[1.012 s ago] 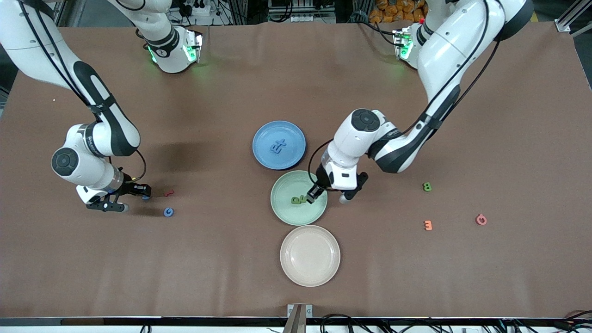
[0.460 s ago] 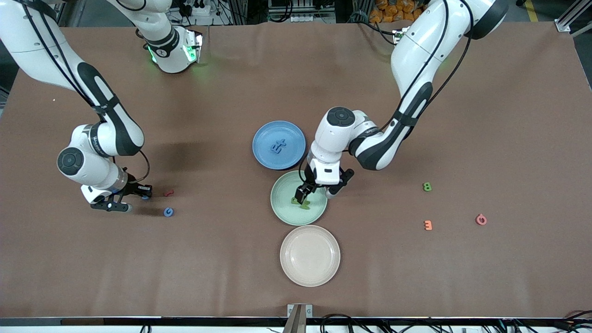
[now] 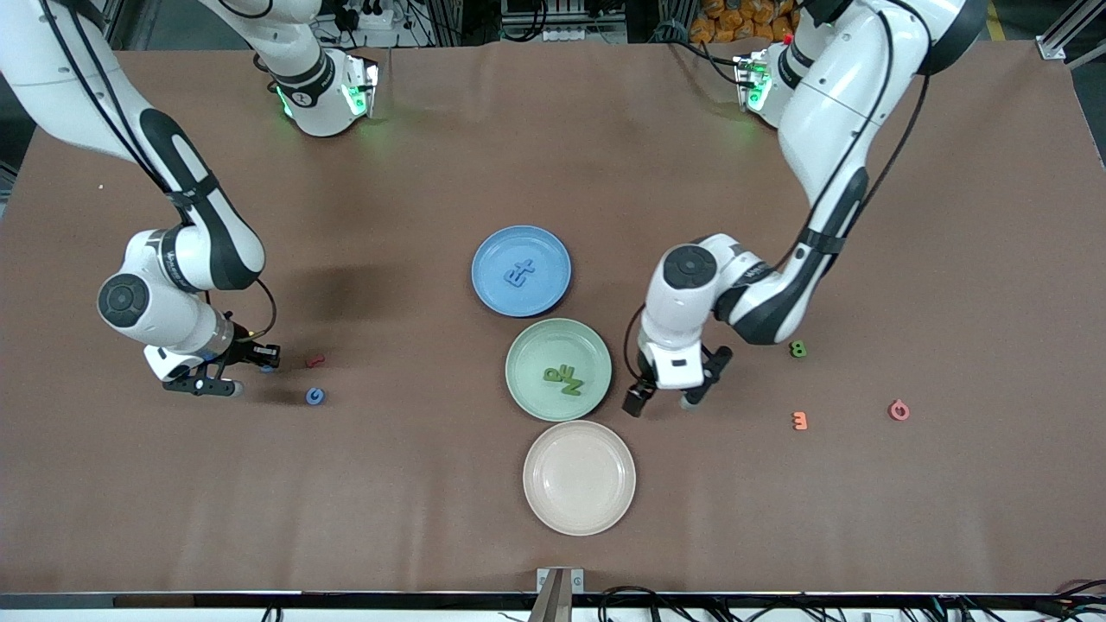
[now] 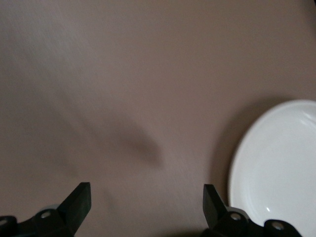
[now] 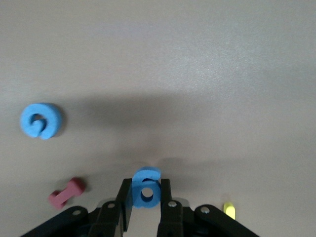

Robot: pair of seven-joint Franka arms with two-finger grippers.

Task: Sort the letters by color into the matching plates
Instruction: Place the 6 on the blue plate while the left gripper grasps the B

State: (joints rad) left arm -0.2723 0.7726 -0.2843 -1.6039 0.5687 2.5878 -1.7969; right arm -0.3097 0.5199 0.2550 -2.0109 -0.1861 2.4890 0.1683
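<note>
Right gripper (image 5: 146, 207) clenched on a blue foam "6" (image 5: 146, 185) at the right arm's end of the table; a blue "G"-like letter (image 3: 315, 396) and a red piece (image 3: 316, 360) lie near it. Left gripper (image 3: 663, 401) spread wide, holding nothing, over bare table (image 3: 778, 518) just beside the green plate (image 3: 527, 397) (three green letters (image 3: 563, 377) inside). Blue plate (image 3: 497, 250) holds two blue letters (image 3: 518, 274). Green "8" (image 3: 798, 349) lies loose toward the left arm's end.
</note>
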